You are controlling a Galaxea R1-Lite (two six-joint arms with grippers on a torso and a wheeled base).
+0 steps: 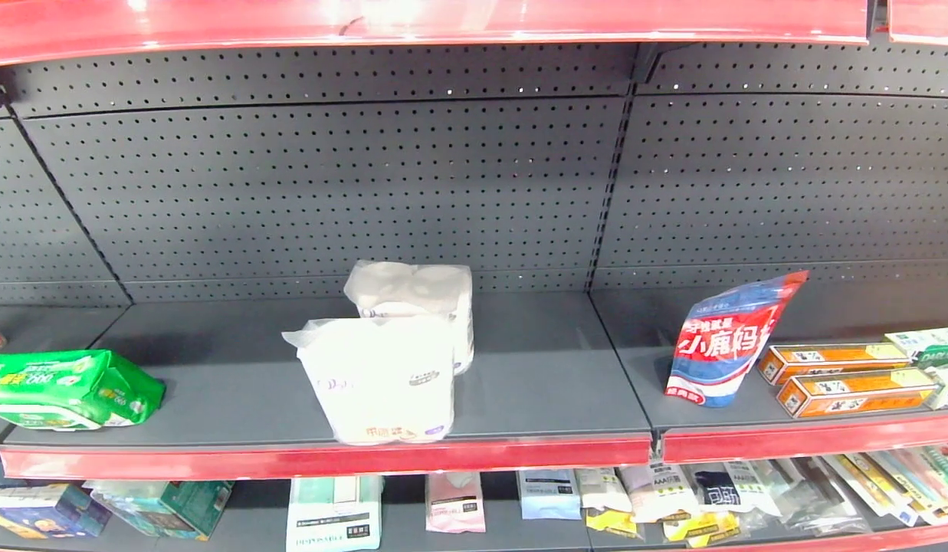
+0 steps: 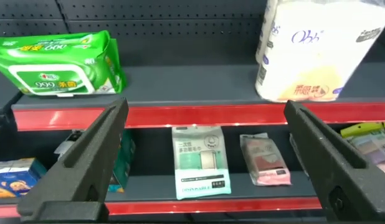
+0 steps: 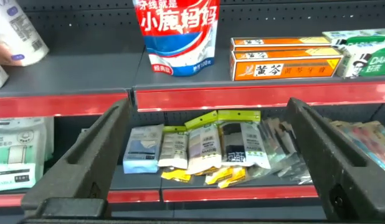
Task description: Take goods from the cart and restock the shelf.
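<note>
The grey shelf [image 1: 550, 383], edged in red, is carrying a green wipes pack [image 1: 67, 387] at its left end. Two white roll packs are standing at the middle, the front pack [image 1: 382, 383] ahead and slightly left of the rear pack [image 1: 416, 295]. A red-and-blue pouch [image 1: 723, 341] is standing tilted just beside two orange boxes [image 1: 834, 359] on the right section.

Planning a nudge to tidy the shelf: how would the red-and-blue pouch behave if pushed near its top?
Probably tips: the pouch stands tilted on a narrow base. Its glossy film looks soft, so it likely dents and may slip when gripped.
</note>
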